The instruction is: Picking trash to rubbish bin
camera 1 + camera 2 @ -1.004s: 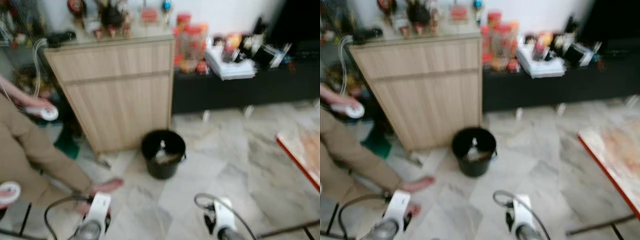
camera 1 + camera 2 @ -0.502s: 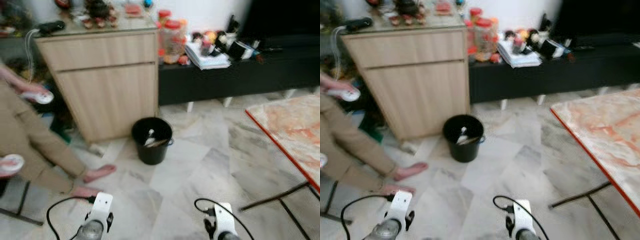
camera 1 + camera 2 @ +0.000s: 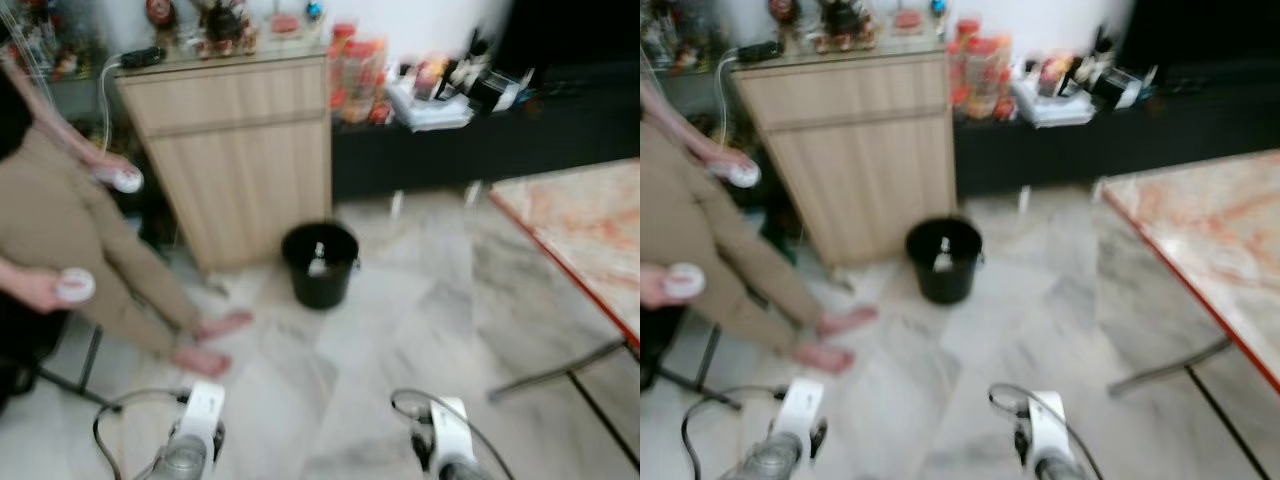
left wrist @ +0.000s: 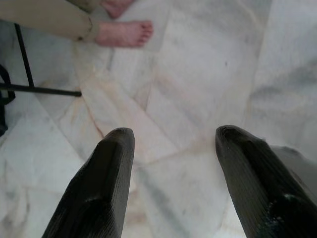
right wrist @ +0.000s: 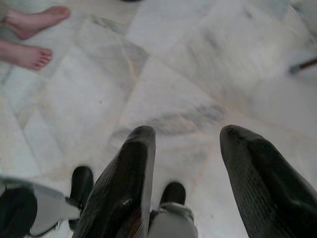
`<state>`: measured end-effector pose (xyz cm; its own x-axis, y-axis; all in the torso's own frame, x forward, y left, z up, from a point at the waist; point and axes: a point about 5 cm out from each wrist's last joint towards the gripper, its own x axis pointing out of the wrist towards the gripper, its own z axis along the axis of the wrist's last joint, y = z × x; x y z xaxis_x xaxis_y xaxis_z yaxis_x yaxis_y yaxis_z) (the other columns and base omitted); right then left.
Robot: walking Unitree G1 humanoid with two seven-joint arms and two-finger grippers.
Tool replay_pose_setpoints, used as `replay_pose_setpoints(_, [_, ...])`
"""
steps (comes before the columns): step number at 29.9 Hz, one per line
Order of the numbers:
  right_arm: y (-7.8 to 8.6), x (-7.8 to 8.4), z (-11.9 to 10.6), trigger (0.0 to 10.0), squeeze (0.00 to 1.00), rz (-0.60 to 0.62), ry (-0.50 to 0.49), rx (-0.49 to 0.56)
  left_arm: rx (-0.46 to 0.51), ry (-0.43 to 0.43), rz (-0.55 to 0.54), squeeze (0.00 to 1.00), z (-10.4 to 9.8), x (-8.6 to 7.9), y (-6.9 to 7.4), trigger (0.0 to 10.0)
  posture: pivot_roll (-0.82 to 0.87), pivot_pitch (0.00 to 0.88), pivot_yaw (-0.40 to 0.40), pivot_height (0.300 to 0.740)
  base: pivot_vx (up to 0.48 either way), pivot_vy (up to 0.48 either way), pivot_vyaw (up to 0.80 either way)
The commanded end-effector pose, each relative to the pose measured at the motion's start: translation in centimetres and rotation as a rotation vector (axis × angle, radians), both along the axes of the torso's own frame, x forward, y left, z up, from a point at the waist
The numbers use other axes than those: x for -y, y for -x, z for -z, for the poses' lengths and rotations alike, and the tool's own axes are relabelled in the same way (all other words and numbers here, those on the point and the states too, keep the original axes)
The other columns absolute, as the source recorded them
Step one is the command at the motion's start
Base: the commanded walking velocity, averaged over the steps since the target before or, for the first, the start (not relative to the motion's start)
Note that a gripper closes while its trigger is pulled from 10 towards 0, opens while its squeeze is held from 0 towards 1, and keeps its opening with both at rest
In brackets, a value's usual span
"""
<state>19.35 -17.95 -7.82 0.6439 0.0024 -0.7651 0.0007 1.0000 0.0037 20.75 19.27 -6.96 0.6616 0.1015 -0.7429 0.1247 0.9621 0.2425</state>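
Bin (image 3: 320, 263) sits farther ahead than a second ago, by the cabinet (image 3: 240, 150), trash already inside. Left gripper (image 4: 171, 144) and right gripper (image 5: 185, 144) hang released and empty, suggesting a search for more trash.

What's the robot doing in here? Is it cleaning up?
The robot stands on the marble floor, facing a black rubbish bin with some trash already inside, next to a wooden cabinet. Both arms are low. The left end effector and right end effector are open and holding nothing. A barefoot person stands at its left, holding white controllers. A marble table is on its right.
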Motion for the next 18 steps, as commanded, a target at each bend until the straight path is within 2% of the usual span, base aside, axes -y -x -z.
replay_pose_setpoints(1, [-0.26,-0.41,-0.1,10.0,0.0,0.005,-0.015,0.011,0.014,-0.02,0.015,0.0,-0.38,-0.29,-0.59,10.0,0.02,0.006,0.028,0.74,0.0,0.0,0.0])
replay_pose_setpoints(3, [-0.26,-0.47,-0.1,10.0,0.0,0.007,-0.02,0.011,0.013,-0.021,0.016,0.0,-0.36,-0.31,-0.55,10.0,0.02,0.002,0.032,0.74,0.0,0.0,-0.32])
replay_pose_setpoints(16, [-0.12,-0.64,0.01,10.0,0.0,0.006,-0.02,0.002,0.016,-0.021,0.026,0.0,-0.38,-0.44,-0.52,10.0,0.02,0.0,0.041,0.74,0.0,0.0,-0.78])
replay_pose_setpoints(18, [-0.15,-0.61,-0.01,10.0,0.0,0.011,-0.019,0.003,0.013,-0.043,0.044,0.0,-0.41,-0.46,-0.56,10.0,0.02,0.0,0.041,0.74,0.0,0.0,-0.77])
